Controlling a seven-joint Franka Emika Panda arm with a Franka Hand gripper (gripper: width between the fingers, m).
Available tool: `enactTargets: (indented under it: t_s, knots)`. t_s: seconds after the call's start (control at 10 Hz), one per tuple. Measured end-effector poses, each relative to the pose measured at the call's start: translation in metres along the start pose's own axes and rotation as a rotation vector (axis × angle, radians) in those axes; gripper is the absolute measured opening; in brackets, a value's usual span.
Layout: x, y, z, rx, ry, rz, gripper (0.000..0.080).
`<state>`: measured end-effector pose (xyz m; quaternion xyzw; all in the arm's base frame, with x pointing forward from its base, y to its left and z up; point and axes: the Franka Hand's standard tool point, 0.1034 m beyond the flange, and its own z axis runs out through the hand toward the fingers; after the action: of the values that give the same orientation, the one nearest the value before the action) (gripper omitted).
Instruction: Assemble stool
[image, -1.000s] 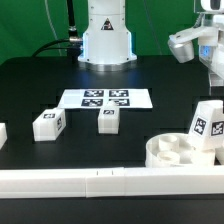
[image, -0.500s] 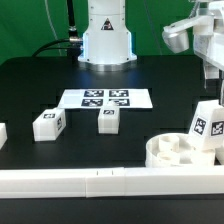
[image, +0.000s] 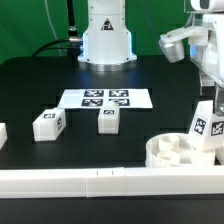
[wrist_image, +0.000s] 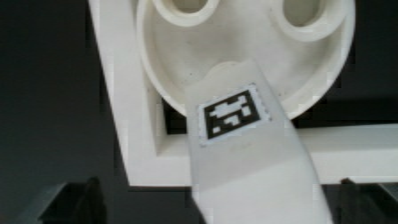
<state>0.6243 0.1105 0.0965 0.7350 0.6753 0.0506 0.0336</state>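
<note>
The round white seat (image: 172, 152) lies at the front on the exterior view's right, its sockets facing up. One tagged leg (image: 205, 125) stands tilted in the seat. In the wrist view the seat (wrist_image: 169, 70) fills the upper part, and the leg (wrist_image: 240, 130) runs down from it. My gripper (image: 210, 75) hangs above this leg, open and not touching it. In the wrist view the gripper (wrist_image: 217, 200) has one dark finger on each side of the leg, with a gap at each. Two more legs (image: 47, 123) (image: 109, 119) lie on the black table.
The marker board (image: 105, 98) lies flat at mid table. A long white rail (image: 90, 181) runs along the front edge, and the seat rests against it (wrist_image: 121, 120). The robot base (image: 106, 40) stands at the back. A white piece (image: 2, 133) shows at the left edge.
The gripper has shifted toward the exterior view's left, coming over the standing leg. Its jaws stayed open. The parts on the table have not moved.
</note>
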Motion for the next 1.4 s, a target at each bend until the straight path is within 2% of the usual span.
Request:
enactTargets:
  t_s: [0.2,0.3,0.6,0.7,0.8,0.9,1.4]
  knots:
    - [-0.001,-0.005,0.008,0.012,-0.001,-0.01,0.0649]
    - [0.001,-0.012,0.016,0.03,-0.001,-0.015,0.0649]
    - [0.002,-0.013,0.018,0.031,-0.001,0.011,0.0602]
    - [0.002,-0.013,0.018,0.03,-0.001,0.012,0.0422]
    - [0.002,-0.012,0.017,0.031,-0.001,0.012,0.0422]
    - [0.001,-0.011,0.017,0.03,-0.001,0.014,0.0335]
    - [0.0,-0.011,0.018,0.031,-0.002,0.049,0.0335]
